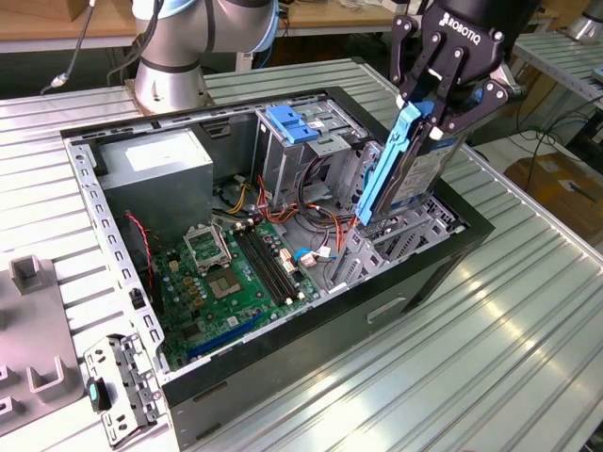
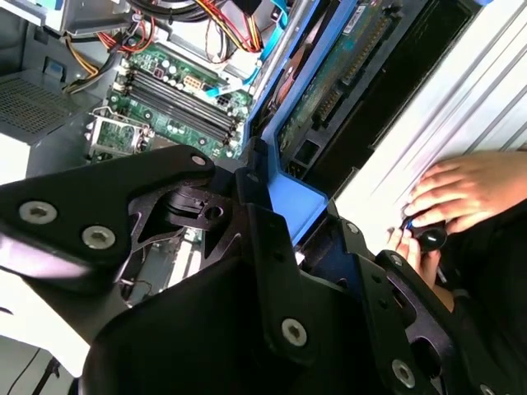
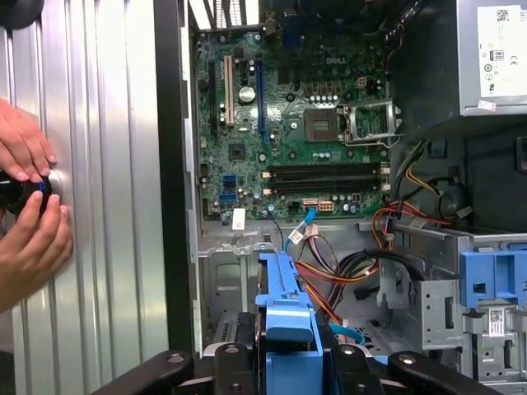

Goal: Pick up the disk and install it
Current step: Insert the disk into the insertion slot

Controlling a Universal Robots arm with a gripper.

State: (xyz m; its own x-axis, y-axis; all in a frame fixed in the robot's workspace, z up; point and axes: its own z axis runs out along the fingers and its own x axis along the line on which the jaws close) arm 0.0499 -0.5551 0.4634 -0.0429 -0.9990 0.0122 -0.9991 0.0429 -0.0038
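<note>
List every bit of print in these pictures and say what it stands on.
A maker's name in white letters on the gripper.
Label on the disk it grips: too blurred to read.
Sticker on the grey power box: too small to read.
Fine print on the circuit board: too small to read.

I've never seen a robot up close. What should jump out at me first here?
Most striking is the black gripper, clamped on the disk with blue side rails, holding it tilted over the open computer case toward the exterior view's right. Inside the case lies a green motherboard. In the first wrist view, a person's hands are on the ribbed metal table beside the case.
</note>
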